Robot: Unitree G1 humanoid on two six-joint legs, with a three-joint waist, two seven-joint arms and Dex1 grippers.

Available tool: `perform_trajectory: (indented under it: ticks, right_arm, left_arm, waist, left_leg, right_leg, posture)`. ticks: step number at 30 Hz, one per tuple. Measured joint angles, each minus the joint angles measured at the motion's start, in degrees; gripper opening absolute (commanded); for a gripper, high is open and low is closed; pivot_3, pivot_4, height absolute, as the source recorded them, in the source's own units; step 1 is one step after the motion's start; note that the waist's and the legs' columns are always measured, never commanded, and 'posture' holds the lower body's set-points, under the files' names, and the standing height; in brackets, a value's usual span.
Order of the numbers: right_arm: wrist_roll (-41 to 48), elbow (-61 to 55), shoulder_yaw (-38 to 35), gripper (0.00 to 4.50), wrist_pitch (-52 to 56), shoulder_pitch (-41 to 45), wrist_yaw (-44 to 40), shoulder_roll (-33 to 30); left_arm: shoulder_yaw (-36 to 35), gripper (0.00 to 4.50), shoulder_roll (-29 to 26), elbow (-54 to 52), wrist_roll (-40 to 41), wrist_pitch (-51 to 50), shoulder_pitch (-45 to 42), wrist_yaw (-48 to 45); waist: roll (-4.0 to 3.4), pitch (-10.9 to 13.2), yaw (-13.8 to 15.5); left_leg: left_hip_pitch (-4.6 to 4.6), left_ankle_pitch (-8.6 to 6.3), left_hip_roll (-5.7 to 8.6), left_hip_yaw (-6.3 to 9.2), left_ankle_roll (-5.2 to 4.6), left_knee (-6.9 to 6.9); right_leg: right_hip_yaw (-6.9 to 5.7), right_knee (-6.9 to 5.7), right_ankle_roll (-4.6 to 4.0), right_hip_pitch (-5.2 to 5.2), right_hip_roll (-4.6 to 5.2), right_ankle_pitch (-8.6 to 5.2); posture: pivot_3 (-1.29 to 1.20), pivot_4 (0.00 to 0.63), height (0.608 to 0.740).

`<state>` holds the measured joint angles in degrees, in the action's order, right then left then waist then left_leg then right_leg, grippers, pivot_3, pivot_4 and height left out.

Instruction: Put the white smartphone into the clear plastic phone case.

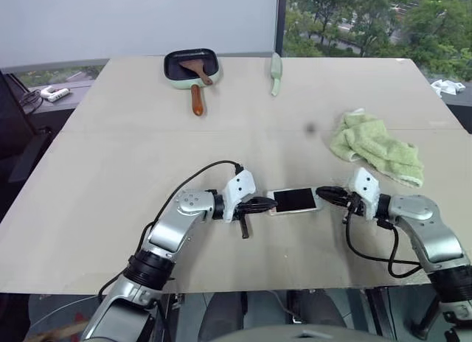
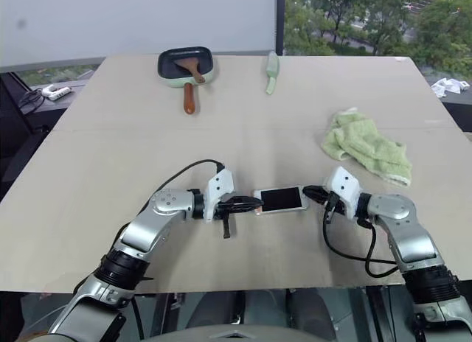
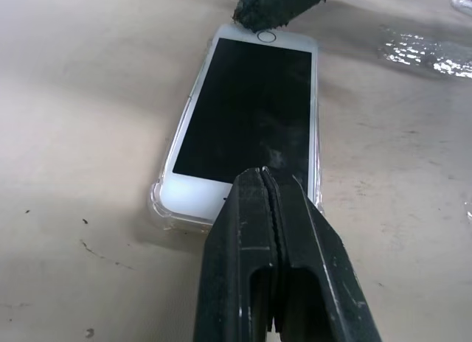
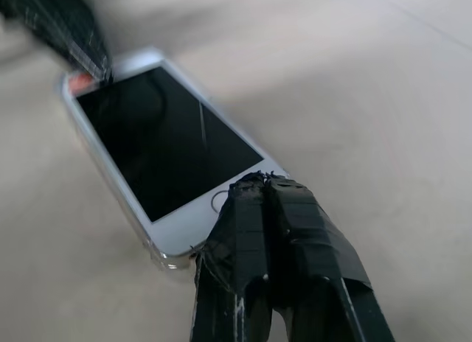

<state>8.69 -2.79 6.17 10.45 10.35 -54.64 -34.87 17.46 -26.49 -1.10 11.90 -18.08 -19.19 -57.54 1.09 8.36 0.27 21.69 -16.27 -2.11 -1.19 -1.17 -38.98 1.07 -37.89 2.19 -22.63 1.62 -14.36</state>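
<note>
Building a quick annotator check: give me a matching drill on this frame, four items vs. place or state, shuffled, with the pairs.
Items:
1. white smartphone
2. left gripper
3. green towel
4. pan

Place or state:
a. crumpled, on the table's right side
b. shut, at the phone's red-marked end
c. far edge of the table, wooden spatula inside
d. screen up in the clear plastic phone case

Pairs: 1-d, 2-b, 3-a, 4-c

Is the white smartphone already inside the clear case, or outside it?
Inside: the clear case rim wraps the white smartphone edges and corners.
</note>
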Motion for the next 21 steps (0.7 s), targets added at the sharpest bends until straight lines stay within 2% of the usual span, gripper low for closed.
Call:
perform_trajectory:
  ticks: [5,11,16,19,21]
  right_arm:
    - [-3.5,-4.0,5.0,0.11,6.7,3.6,-0.7,-1.6]
    - [-4.1,-8.8,8.3,0.11,17.1,6.4,-2.6,-4.6]
    - [-3.9,-10.4,9.3,0.11,24.8,7.0,-0.7,-1.8]
    - [-3.5,-10.4,9.3,0.11,27.2,7.0,0.4,-1.0]
    - [-3.0,-10.3,9.2,0.11,28.2,6.9,1.1,-0.4]
  left_arm:
    - [0.0,0.00,0.1,0.0,-0.1,-0.2,0.2,0.4]
    - [0.1,0.00,0.1,0.0,-0.5,-0.4,0.4,0.4]
    - [0.1,0.00,0.2,0.0,-0.7,-0.7,1.1,0.6]
    - [0.1,0.00,0.2,0.0,-0.7,-0.8,1.4,0.8]
    - [0.1,0.00,0.2,0.0,-0.7,-0.8,1.5,0.9]
  waist:
    - [0.23,-0.3,-1.1]
    - [0.42,-0.8,-1.0]
    - [0.74,-1.4,-0.9]
    - [0.77,-1.5,-0.9]
    - [0.77,-1.5,-0.9]
  left_leg:
    - [-0.06,0.00,-0.04,0.00,0.00,0.00]
    - [-0.06,0.00,-0.05,0.05,0.00,0.07]
    - [-0.24,0.00,-0.09,0.06,0.00,0.14]
    - [-0.95,-0.01,-0.09,0.01,0.00,0.36]
    - [-1.09,-0.01,-0.10,0.01,0.01,0.45]
  right_leg:
    - [0.05,-0.02,0.06,0.04,-0.03,0.05]
    - [-0.01,0.03,-0.04,0.04,-0.01,-0.01]
    - [-0.03,0.05,-0.12,0.21,0.13,-0.06]
    - [-0.01,0.27,-0.01,0.80,0.28,-0.17]
    - [-0.01,0.33,0.07,0.91,0.33,-0.22]
  posture:
    - [0.00,0.150,0.740]
    - [0.00,0.150,0.740]
    - [0.00,0.150,0.740]
    - [0.00,0.150,0.740]
    - [0.00,0.150,0.740]
